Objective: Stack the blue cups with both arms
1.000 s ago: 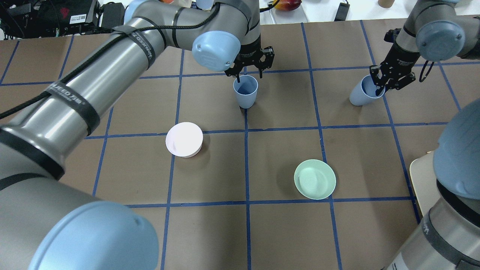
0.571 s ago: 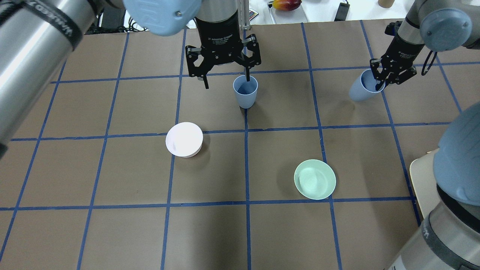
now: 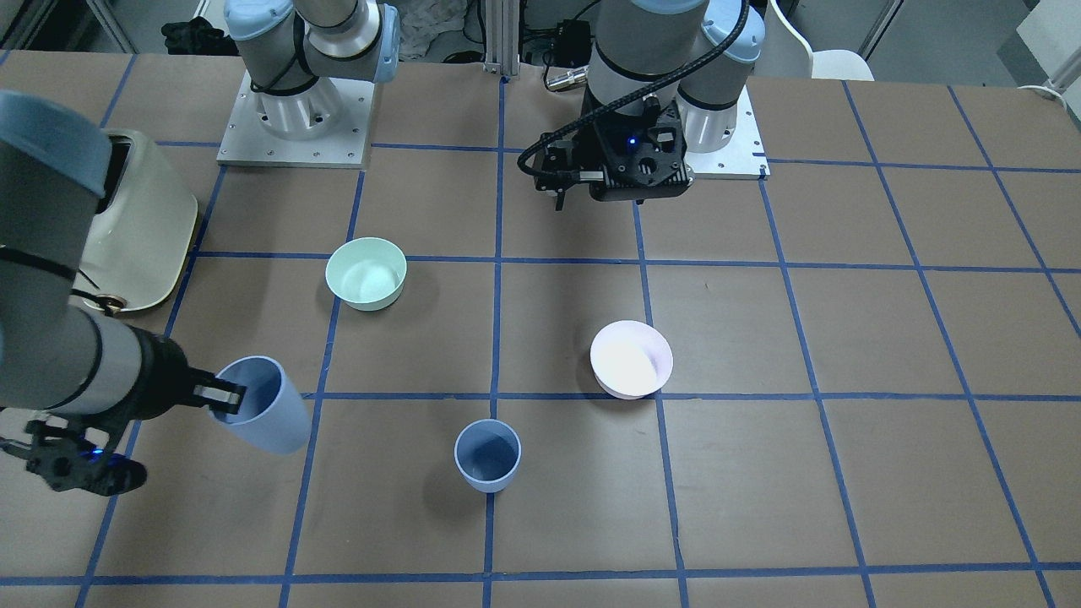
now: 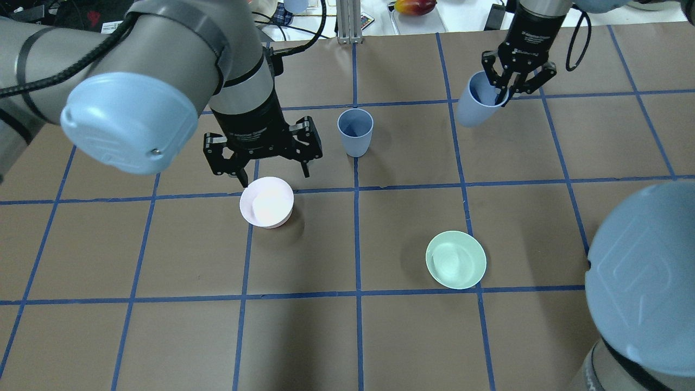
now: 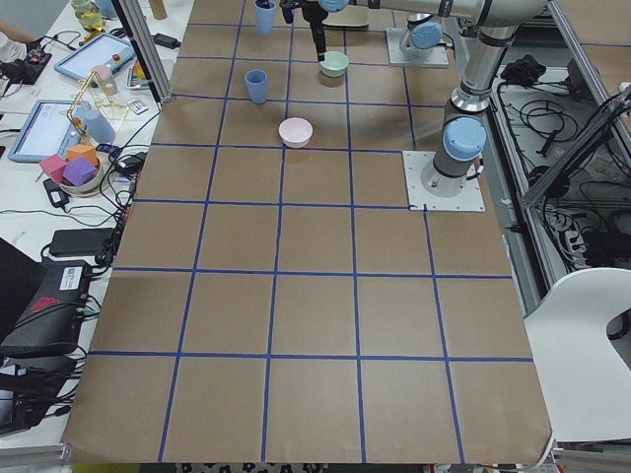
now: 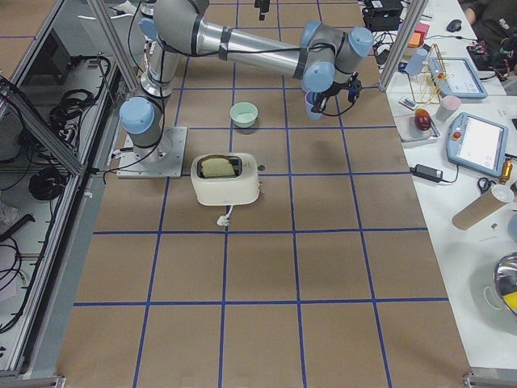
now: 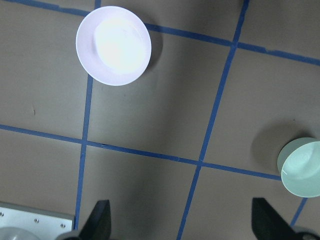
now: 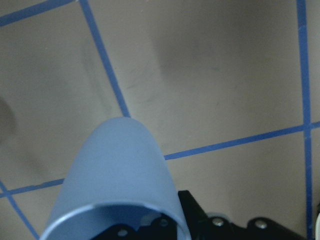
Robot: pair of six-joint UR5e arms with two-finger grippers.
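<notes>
Withdrawal noted: left gripper [image 4: 273, 178], spread and empty, has left the standing cup [image 4: 355, 133]; right gripper [image 4: 502, 98], clamping the second cup [image 4: 473, 110] by its rim, has lifted it, far right.

Pink bowl [image 4: 266, 202], mint bowl [image 4: 455, 259], toaster [image 6: 226, 179]

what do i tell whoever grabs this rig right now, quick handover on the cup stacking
Left gripper: open and empty, hanging by the pink bowl, away from both cups.
Right gripper: shut on the rim of the held blue cup, one finger inside. The cup is tilted and looks lifted off the table.
Standing blue cup: upright and empty on the table.
Done: one cup is picked up.
Left to do: carry the held cup over the standing one, lower it in and release. The cups are not yet stacked.
</notes>
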